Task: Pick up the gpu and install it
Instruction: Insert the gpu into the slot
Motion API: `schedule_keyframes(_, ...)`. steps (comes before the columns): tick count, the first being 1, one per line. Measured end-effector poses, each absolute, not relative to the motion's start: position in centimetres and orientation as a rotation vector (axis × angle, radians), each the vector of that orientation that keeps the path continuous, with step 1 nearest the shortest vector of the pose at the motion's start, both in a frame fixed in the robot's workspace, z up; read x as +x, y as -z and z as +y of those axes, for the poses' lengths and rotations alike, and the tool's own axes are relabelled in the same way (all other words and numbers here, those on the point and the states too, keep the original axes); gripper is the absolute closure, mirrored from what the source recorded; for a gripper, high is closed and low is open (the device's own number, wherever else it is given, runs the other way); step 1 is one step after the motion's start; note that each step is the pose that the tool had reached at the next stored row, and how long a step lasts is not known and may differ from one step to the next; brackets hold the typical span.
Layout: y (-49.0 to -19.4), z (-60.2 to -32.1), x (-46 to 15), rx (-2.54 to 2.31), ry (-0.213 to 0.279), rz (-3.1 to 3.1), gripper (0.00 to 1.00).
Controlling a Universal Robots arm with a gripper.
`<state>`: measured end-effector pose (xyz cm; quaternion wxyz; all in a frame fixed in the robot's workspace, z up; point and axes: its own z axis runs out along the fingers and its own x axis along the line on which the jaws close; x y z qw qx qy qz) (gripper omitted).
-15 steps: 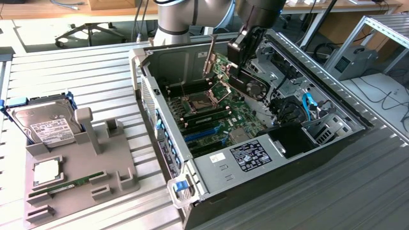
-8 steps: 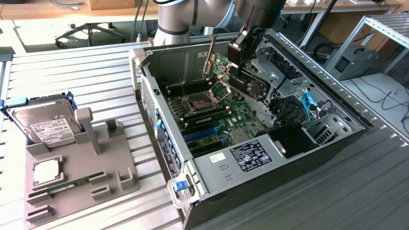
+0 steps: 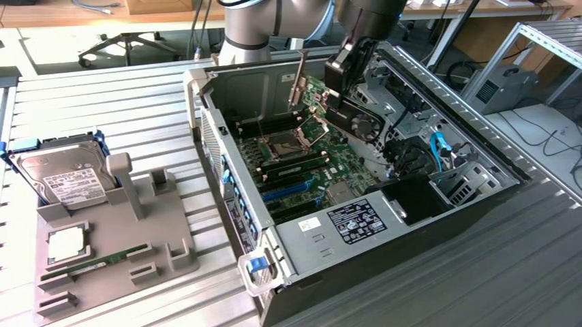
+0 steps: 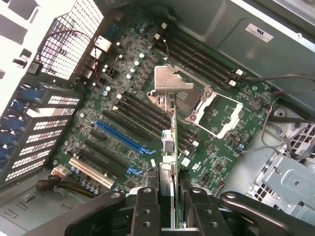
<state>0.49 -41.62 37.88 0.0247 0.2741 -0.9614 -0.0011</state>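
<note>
Seen from the wrist, the gripper [image 4: 174, 216] is clamped on the gpu [image 4: 174, 147], its dark fingers [image 4: 146, 214] pressing either face of the card, which hangs edge-on above the motherboard [image 4: 133, 49] inside the open computer case [image 3: 364, 252]. The card's lower edge sits over the raised socket lid [image 4: 170, 83], not over the blue slot [image 4: 120, 135] beside it, so a straight drop would likely strike the lid or the memory slot latches. In the exterior view its silver bracket [image 3: 298, 85] stands close to the case's rear wall [image 4: 44, 128] and could catch there. Room looks free above the slots. It is tighter toward the grey cables [image 4: 275, 123] and drive cage [image 4: 290, 182] on the far side.
</note>
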Motion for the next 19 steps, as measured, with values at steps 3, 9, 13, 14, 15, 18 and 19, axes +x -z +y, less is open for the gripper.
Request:
schedule_keyframes(3, -37.88, -41.62, 0.49, 0.856, 0.003, -2.971, 0.73)
schedule_keyframes(9, -37.88, -41.62, 0.49, 0.877, 0.003, -2.965, 0.73)
schedule_keyframes(13, -37.88, -41.62, 0.49, 0.891, 0.002, -2.961, 0.73)
schedule_keyframes(14, -37.88, -41.62, 0.49, 0.894, 0.002, -2.960, 0.73)
schedule_keyframes(15, -37.88, -41.62, 0.49, 0.899, 0.002, -2.958, 0.73)
schedule_keyframes(18, -37.88, -41.62, 0.49, 0.910, 0.002, -2.955, 0.73)
schedule_keyframes(19, -37.88, -41.62, 0.49, 0.914, 0.002, -2.954, 0.73)
